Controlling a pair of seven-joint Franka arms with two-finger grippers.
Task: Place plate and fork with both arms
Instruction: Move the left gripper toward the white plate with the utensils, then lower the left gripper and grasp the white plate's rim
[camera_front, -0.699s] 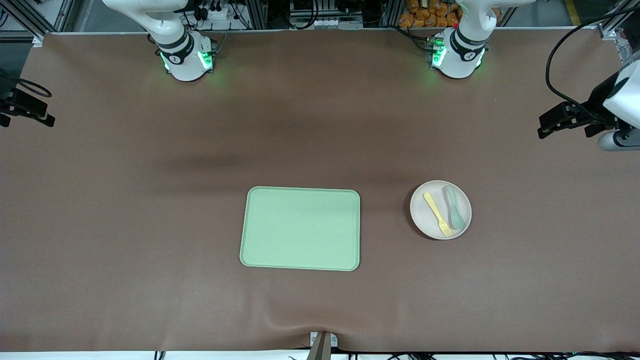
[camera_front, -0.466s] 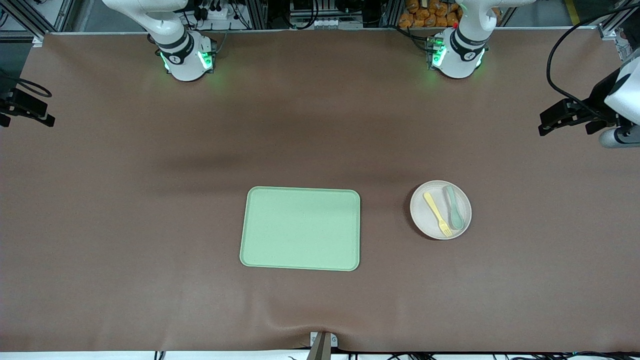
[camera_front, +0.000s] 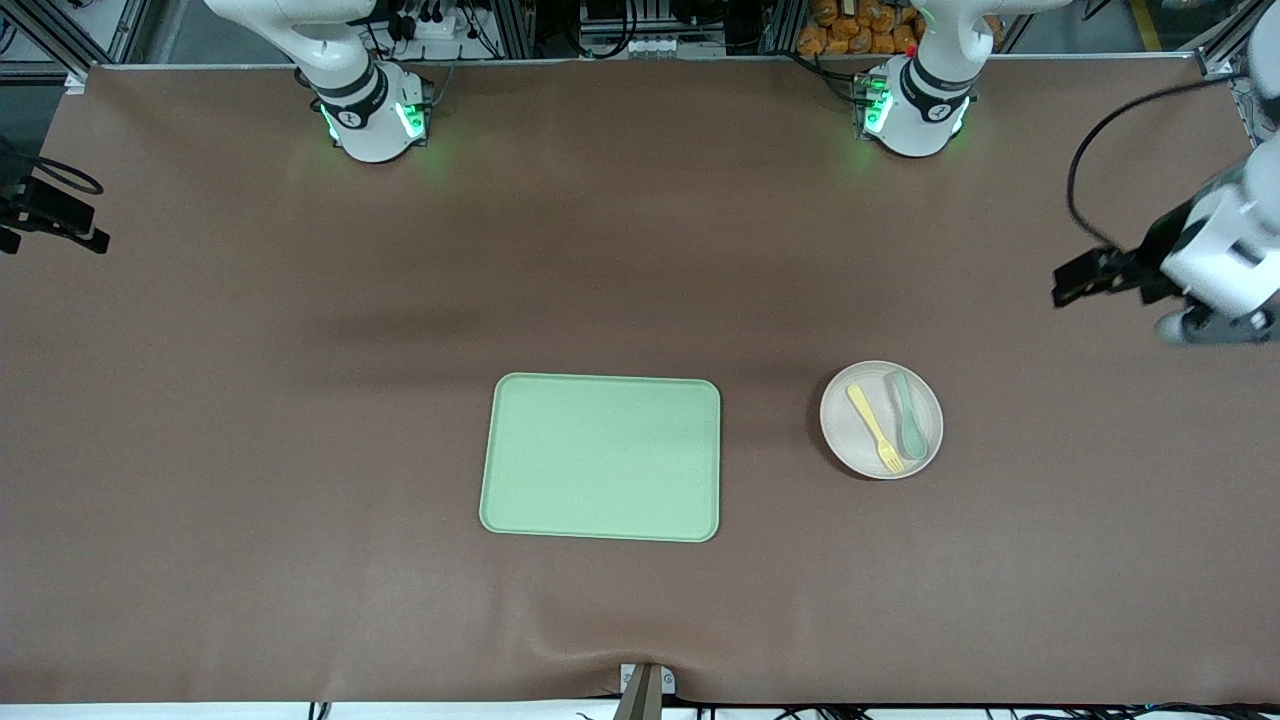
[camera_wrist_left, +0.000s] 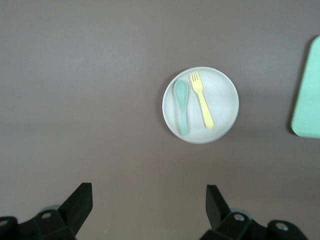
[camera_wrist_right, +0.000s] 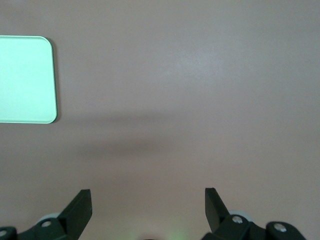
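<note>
Two tools (camera_wrist_left: 148, 202) (camera_wrist_right: 148, 202) spread apart over brown tablecloth (camera_front: 300, 400), fork (camera_front: 875, 429) on plate (camera_front: 852, 445)

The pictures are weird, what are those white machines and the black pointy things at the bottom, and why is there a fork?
The white machines are two robot arms. One picture looks down from high up; the other two come from cameras on the arms' wrists. The black points are each gripper's fingers, open, holding nothing. The left gripper hangs over the brown table near the small plate. A yellow fork and a green spoon lie on the plate. The green tray sits beside it, toward the right arm's end. The right gripper waits above bare table.
</note>
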